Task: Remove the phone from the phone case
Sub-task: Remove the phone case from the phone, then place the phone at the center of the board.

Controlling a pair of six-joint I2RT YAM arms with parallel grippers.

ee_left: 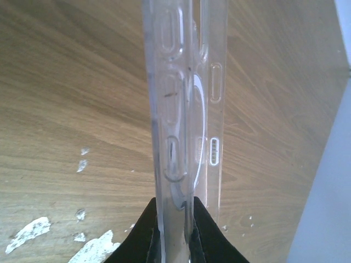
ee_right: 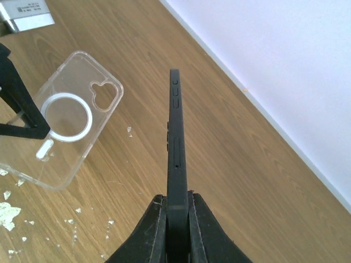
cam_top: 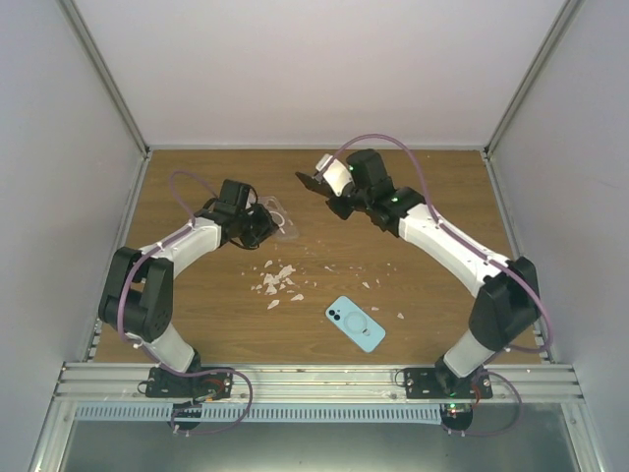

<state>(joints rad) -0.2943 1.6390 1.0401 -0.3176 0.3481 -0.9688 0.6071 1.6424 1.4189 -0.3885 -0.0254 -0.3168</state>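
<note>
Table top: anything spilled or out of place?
Yes. White flakes lie scattered on the table between the arms, up-left of the light-blue handset; they look like stray debris, source unclear. Clear case and black phone look intact.

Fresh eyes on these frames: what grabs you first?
Each arm pinches something edge-on: the left gripper holds an empty clear case, the right gripper a black phone, both toward the far side of the table. A light blue phone lies flat near the front centre, with white flakes scattered to its left.
</note>
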